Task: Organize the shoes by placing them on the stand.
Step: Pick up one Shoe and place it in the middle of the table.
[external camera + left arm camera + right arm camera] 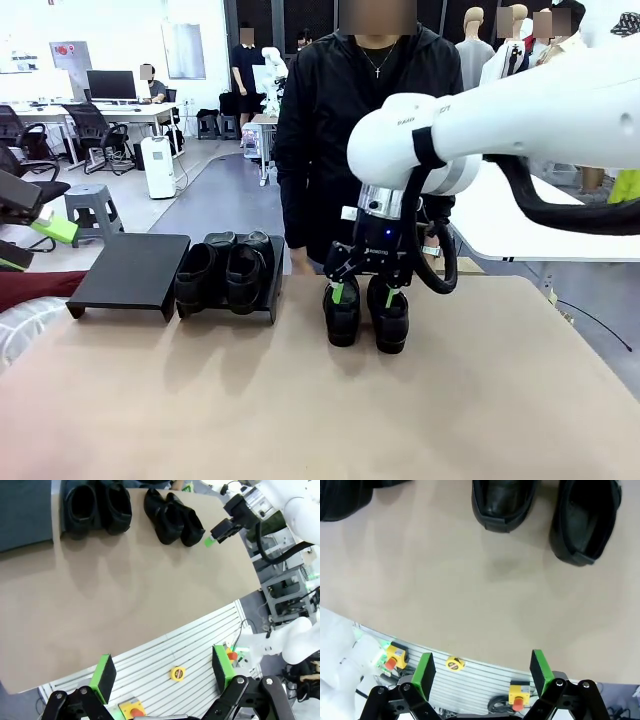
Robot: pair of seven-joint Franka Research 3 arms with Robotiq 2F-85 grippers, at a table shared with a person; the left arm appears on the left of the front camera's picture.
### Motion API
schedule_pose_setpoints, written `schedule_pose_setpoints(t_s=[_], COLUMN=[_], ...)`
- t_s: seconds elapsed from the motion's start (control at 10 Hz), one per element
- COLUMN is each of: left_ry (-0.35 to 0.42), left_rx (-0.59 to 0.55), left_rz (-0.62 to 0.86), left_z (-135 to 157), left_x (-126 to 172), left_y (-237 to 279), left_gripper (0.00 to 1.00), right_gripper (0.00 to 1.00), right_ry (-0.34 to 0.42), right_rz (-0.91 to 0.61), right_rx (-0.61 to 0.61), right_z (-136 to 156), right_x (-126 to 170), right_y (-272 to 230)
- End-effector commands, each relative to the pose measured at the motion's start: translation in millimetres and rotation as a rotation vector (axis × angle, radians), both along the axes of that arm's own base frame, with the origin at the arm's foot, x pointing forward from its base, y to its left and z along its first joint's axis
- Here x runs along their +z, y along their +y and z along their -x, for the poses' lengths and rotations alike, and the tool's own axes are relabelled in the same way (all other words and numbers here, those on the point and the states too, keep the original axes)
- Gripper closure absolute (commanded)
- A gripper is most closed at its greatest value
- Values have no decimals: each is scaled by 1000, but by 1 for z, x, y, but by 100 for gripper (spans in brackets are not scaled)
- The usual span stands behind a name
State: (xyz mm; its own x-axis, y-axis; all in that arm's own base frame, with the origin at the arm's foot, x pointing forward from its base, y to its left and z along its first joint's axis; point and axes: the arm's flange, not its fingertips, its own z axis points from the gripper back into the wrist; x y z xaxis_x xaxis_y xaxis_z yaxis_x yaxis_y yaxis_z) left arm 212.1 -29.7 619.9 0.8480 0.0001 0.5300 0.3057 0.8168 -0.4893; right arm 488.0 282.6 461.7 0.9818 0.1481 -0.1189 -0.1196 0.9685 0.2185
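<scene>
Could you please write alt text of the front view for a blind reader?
The right gripper hangs open near two black shoes standing side by side on the table. Two more shoes sit on a black stand to the left; a person stands behind.

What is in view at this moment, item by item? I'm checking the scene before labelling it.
shoes on the stand: two, black, side by side on the loaded stand
shoes on the table: two, black, side by side near the far edge, mid-table
empty stand: one, black, far left of the table
loaded stand: one, black, right beside the empty one
table: one, tan
tape roll: one, yellow, on the slatted base below the table edge
person: one, black top, standing at the far side
left gripper: open, holds nothing, off the table's near edge
right gripper: open, holds nothing, by the shoes on the table
</scene>
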Motion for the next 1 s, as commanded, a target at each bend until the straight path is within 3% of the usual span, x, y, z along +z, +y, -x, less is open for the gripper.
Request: schedule_pose_setpoints(t_s=[0.0, 0.2, 0.4, 0.9], left_ry=[-9, -9, -9, -9], left_rx=[-18, -18, -18, -18], left_rz=[10, 10, 10, 10], left_z=[-1, -1, -1, -1], left_x=[1, 1, 1, 1], left_y=[3, 3, 3, 3], left_gripper=[0, 0, 0, 0], right_gripper=[0, 0, 0, 0], right_ry=[-8, -24, -151, -210], right_rz=[16, -27, -45, 11], right_rx=[0, -43, -123, -219], right_z=[-6, -43, -59, -103], right_x=[-8, -27, -36, -64], right_y=[8, 22, 17, 9])
